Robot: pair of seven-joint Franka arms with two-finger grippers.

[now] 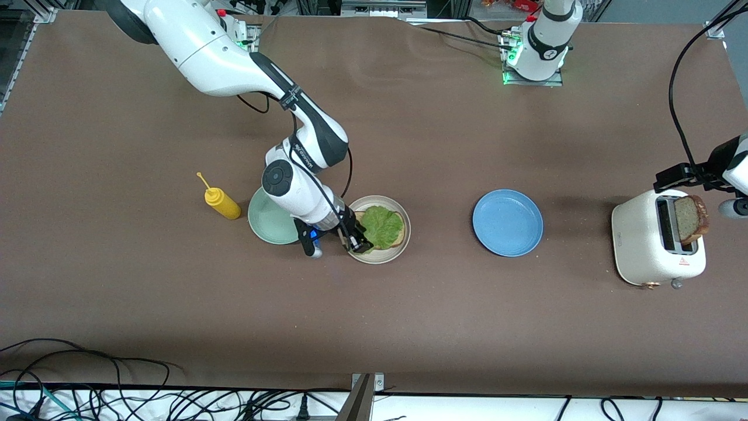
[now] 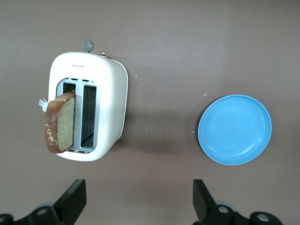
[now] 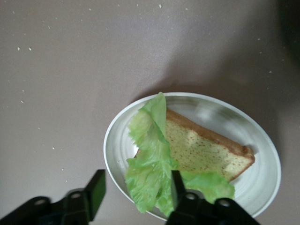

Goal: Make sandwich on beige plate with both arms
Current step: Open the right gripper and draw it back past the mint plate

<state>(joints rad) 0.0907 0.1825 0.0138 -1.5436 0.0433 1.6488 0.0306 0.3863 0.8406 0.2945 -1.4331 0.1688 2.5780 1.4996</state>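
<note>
The beige plate [image 1: 387,258] [image 3: 262,185] holds one bread slice [image 3: 201,151] with a ruffled green lettuce leaf [image 1: 383,227] [image 3: 149,161] lying over it. My right gripper [image 1: 357,241] [image 3: 137,187] hangs low over the plate's rim at the end toward the right arm. It is open, with the leaf's edge lying loose below its fingers. A second bread slice [image 1: 691,219] [image 2: 61,123] stands upright in a slot of the white toaster [image 1: 643,240] [image 2: 110,103]. My left gripper [image 2: 139,199] is open and empty, high over the table beside the toaster.
A blue plate [image 1: 507,223] [image 2: 234,129] sits between the beige plate and the toaster. A mint green plate [image 1: 264,227] lies partly under the right arm, and a yellow squeeze bottle [image 1: 222,203] lies beside it. Cables run along the table edge nearest the front camera.
</note>
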